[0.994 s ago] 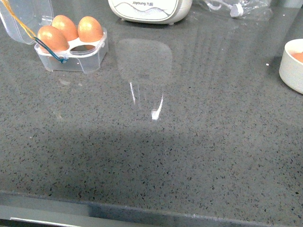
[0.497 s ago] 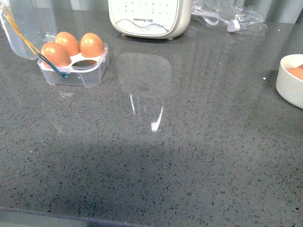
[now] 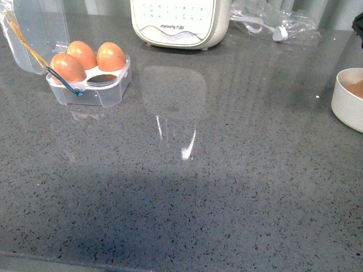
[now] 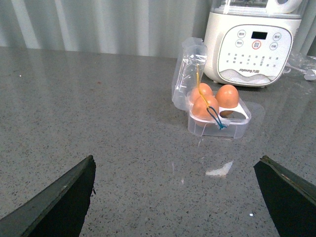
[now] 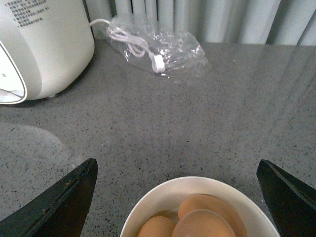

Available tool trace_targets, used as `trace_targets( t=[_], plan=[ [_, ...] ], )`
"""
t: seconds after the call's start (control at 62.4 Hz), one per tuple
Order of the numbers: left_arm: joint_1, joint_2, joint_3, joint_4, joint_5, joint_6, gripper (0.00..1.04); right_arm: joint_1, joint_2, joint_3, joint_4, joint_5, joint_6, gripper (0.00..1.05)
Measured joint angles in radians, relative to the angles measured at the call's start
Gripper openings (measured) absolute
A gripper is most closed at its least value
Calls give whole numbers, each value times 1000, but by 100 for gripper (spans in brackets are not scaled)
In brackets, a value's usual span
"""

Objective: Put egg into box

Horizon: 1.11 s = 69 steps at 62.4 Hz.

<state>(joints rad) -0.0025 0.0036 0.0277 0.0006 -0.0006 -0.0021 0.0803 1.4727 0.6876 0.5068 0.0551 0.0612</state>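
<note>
The clear box [image 3: 91,85] stands open at the far left of the grey counter, its lid [image 3: 31,28] raised at its left side. Three brown eggs [image 3: 110,56] fill three cells; the near right cell [image 3: 102,78] is free. In the left wrist view the box [image 4: 219,123] lies ahead, and my left gripper [image 4: 176,160] hangs open over bare counter, well short of it. My right gripper [image 5: 176,165] is open above the white bowl [image 5: 148,205], which holds three brown eggs [image 5: 205,224]. Only the bowl's left part [image 3: 347,102] shows in the front view.
A cream-white appliance [image 3: 178,22] stands at the back centre. Right of it lies a clear plastic bag with a white cable [image 3: 278,25], also seen as a bag [image 5: 158,49] beyond the bowl. A dark part [image 3: 358,22] shows at the right edge.
The front view has shifted: box and appliance sit lower in the picture, the bowl also sits lower at the right edge, and a dark part has appeared at the upper right.
</note>
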Motion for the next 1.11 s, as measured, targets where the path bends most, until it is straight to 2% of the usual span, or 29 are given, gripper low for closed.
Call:
trace_targets(
  t=[0.208,0.69,0.722,1.01,1.107],
  plan=[
    [0,0,0,0,0,0,98,-20,25,0,-34,-12,1,97],
    [0,0,0,0,0,0,98,-48,89,-25,-11,-49,-6,97],
    [0,0,0,0,0,0,98,-47,84,-29,-10,-45,-9,95],
    [0,0,0,0,0,0,98,-26,35,-69,-4,-31,-32,52],
    [0,0,0,0,0,0,98,-20,17,-82,-4,-30,-40,43]
  ],
)
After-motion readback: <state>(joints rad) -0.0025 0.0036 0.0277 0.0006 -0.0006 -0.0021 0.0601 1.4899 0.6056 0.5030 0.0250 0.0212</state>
